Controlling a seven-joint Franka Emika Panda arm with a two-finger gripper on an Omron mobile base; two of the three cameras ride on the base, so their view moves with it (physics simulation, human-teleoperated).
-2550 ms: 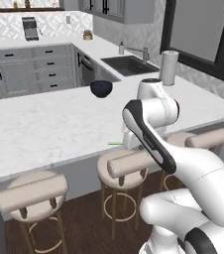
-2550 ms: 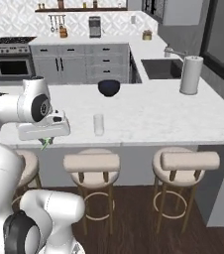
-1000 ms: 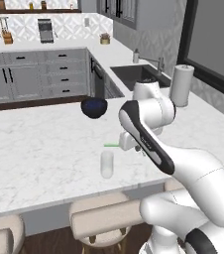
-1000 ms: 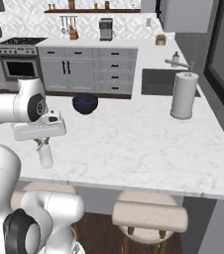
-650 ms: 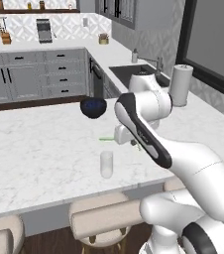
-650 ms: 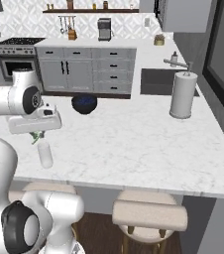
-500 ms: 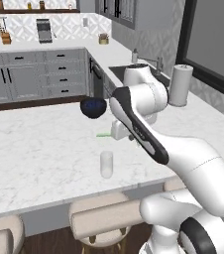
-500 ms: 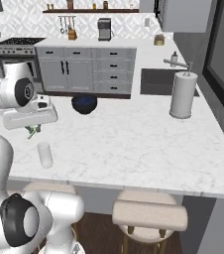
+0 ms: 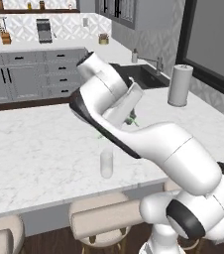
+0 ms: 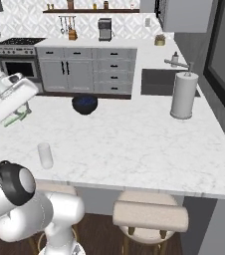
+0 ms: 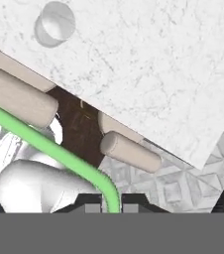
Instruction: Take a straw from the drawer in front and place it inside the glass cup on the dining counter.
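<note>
The gripper [image 11: 108, 204] sits at the bottom centre of the hand view. Its two dark fingertips are pressed almost together and pinch the straw [image 11: 49, 146] between them. The bright-green straw rises from the tips and runs up toward the left edge of that frame. It appears bent close to the lens; whether it is truly bent cannot be determined. Gripping it at one end leaves its length free to enter the cup, judged from the task.

In the right base view the gripper [image 10: 16, 117] lies at the left edge, with a short length of straw [image 10: 12, 120] showing green under the white hand. In the left base view the arm covers most of the hand, and a trace of green straw [image 10: 132, 121] shows at frame centre.

The glass cup [image 9: 106, 164] stands upright on the dining counter [image 9: 29, 154], close to its near edge, below and left of frame centre. In the hand view the glass cup [image 11: 55, 23] appears at the upper left, mouth toward the camera. The straw is held above the counter, near the cup but not over it and not touching it. Judged from this, the carry is nearly complete and alignment over the mouth remains.

Farther back on the marble top, a dark blue bowl [image 10: 84, 104] sits upper centre-left of the right base view. A white paper-towel roll [image 10: 183, 95] stands at the upper right, well apart from the cup.
</note>
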